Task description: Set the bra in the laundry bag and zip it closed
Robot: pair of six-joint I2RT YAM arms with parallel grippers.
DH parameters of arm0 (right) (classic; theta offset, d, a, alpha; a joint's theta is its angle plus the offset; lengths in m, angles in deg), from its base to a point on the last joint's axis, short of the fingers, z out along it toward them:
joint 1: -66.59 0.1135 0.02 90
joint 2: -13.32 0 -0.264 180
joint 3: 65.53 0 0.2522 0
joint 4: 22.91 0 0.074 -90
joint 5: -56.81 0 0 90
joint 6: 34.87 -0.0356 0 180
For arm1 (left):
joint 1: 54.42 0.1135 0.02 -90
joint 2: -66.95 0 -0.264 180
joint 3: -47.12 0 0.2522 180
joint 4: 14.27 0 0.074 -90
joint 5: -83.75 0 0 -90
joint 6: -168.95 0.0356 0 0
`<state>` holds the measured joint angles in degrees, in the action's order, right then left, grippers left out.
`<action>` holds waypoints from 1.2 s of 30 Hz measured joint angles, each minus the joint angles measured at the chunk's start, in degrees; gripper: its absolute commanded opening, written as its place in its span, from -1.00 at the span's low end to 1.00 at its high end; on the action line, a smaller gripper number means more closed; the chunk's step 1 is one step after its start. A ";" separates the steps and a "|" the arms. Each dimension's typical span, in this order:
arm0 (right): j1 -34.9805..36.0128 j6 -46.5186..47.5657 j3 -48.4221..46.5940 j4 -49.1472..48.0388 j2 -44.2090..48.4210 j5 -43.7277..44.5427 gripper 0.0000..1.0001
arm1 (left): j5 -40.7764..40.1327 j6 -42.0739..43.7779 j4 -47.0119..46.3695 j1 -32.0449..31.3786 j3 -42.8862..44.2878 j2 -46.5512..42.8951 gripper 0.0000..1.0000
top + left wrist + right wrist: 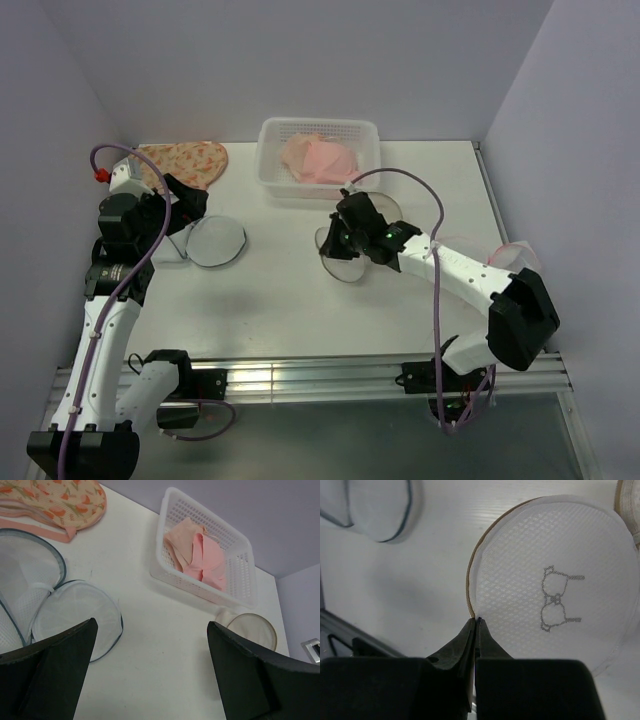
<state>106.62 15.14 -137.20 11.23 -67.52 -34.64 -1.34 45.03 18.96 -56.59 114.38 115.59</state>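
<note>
Right tool [476, 622] is pressed together right at the tan rim of the laundry bag [545, 565], which hangs above the counter [280, 300] just in front of the basket [272, 135]. I can't tell if it has the zip pull, so I'd check that, then drag along the rim curve while the spread left tool [150, 630] pins the bag. Count: one laundry bag, one basket with the pink bra [320, 160] inside, two grey-rimmed mesh discs [75, 615], one floral pad [50, 500].

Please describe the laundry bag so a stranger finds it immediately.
Above the table, before the white basket, hangs the round mesh laundry bag, its rim pinched by the right hand. Unlike the grey-rimmed bags left of it, it has a tan rim and a black drawing.
</note>
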 measured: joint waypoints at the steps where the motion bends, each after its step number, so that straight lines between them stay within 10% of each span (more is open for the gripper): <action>1: 1.33 -0.70 -1.29 0.02 -0.50 -0.55 -1.00 | 0.00 0.00 0.00 0.00 0.00 0.00 0.99; 17: 14.21 -7.65 -32.68 -2.54 -26.86 -10.71 -1.00 | -2.10 0.07 0.11 0.02 0.00 -0.07 0.98; 28: 15.72 -6.69 -39.45 -0.11 -29.62 -11.17 0.28 | -3.21 0.07 0.15 0.13 0.00 -0.07 0.99; 36: 14.40 -2.36 -45.88 5.68 -29.62 -7.54 0.37 | -3.21 0.07 0.15 0.33 0.00 -0.04 0.99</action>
<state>121.03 12.78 -183.08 16.91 -97.13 -42.18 -4.56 45.10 19.11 -56.27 114.38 115.55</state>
